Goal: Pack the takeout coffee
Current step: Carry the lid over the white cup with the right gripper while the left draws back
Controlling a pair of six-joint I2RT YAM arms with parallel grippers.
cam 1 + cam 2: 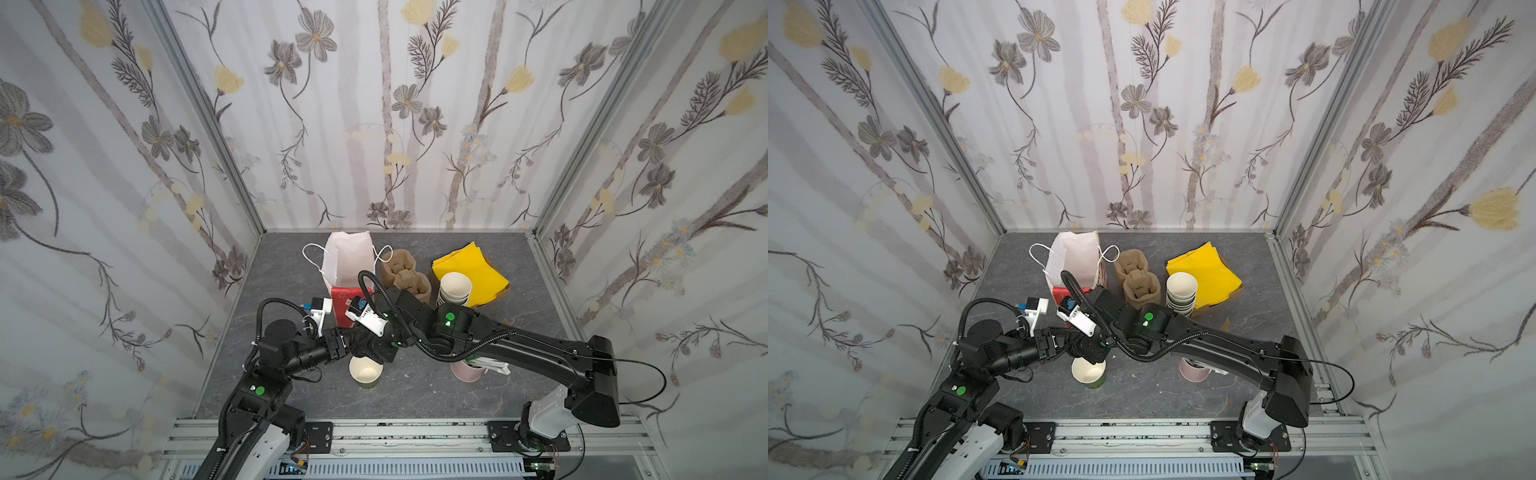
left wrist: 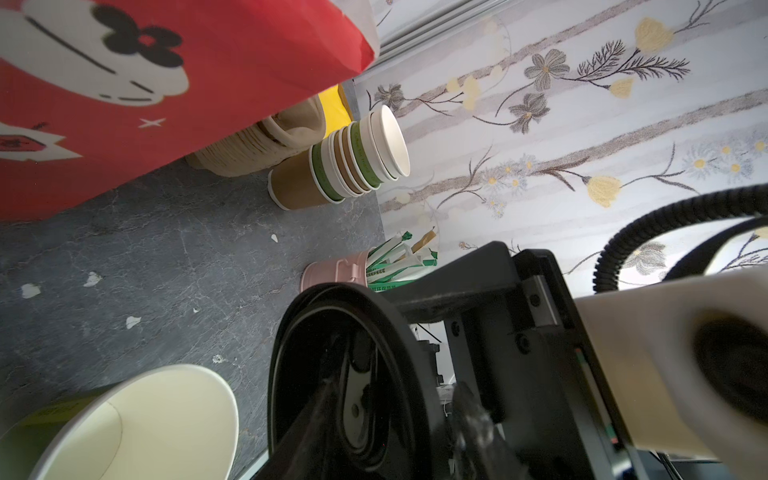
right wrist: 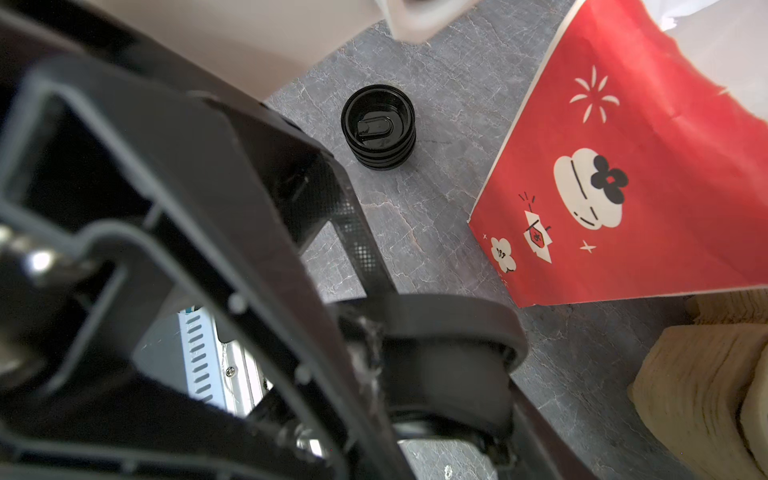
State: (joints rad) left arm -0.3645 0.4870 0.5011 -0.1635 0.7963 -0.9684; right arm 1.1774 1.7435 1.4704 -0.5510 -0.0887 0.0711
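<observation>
Coffee cup [image 1: 365, 374] upright on the grey table [image 1: 291, 270], without its lid, with green side and pale inside visible. Placed at 6 o'clock from the red bag [image 1: 341, 305], near the front edge.

Just above its far rim, both grippers close together. Black lid [image 2: 345, 374] in the air between them, not on the cup.

Right gripper [image 1: 372, 352] across the middle from the 3 o'clock side, fingers clamped across the lid's rim, as far as visible in the left wrist view. Left gripper [image 1: 353, 348] from the 9 o'clock side, fingers around the same lid; gripping or not, impossible to tell.

Pink cup of straws [image 1: 467, 372] at 3 o'clock from the coffee cup, partly under the right arm. Stack of lidless cups [image 1: 455, 289] at 3 o'clock from the bag, brown carriers [image 1: 405, 274] between them. Separate stack of black lids [image 3: 378, 129] on the table near the bag.
</observation>
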